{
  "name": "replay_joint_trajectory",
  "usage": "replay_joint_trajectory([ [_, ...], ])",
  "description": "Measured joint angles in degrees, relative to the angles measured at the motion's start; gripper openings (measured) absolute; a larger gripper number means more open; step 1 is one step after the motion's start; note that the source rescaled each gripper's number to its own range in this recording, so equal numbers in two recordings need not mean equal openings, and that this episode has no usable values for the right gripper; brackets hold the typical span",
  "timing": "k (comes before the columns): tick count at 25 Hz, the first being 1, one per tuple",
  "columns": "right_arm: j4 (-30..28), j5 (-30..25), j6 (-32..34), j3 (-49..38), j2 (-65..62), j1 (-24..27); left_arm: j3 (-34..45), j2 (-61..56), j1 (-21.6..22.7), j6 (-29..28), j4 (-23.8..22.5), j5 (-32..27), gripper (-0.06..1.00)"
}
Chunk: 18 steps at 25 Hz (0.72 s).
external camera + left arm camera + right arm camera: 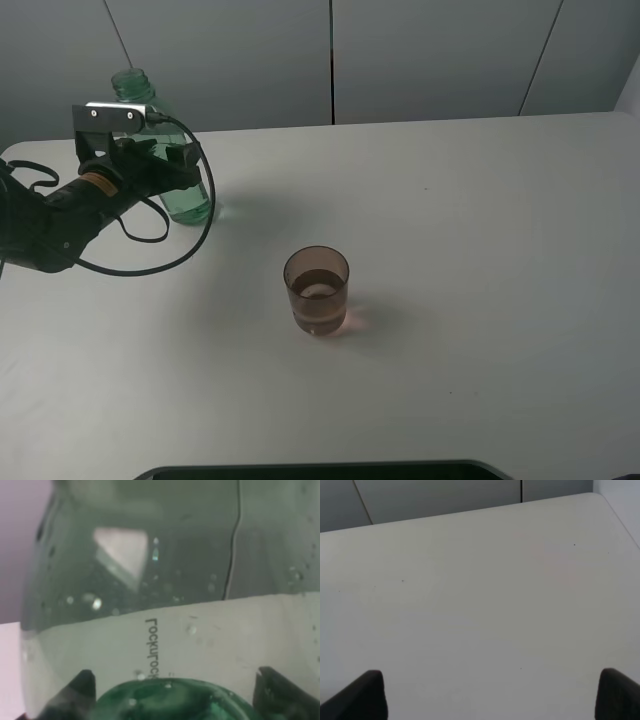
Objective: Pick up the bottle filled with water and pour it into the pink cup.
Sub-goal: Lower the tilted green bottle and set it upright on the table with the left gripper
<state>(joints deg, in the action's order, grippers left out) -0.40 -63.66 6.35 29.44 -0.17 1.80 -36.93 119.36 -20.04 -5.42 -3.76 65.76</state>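
The green-tinted bottle stands at the far left of the white table, capless neck up, with water low in it. My left gripper is round its middle, jaws against its sides. In the left wrist view the bottle fills the picture, with the left gripper and its two dark fingertips at either side. The pink cup stands upright mid-table, well to the right of and nearer than the bottle. My right gripper is open and empty over bare table; the exterior high view does not show it.
The left arm's black cable loops over the table in front of the bottle. A dark edge lies along the near side. Grey wall panels rise behind the table's back edge.
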Motion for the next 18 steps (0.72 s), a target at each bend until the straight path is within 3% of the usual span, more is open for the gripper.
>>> replay_joint_trajectory([
  [18, 0.0, 0.0, 0.0, 0.0, 0.0, 0.0, -0.5, 1.7, 0.0, 2.4, -6.1, 2.0, 0.04],
])
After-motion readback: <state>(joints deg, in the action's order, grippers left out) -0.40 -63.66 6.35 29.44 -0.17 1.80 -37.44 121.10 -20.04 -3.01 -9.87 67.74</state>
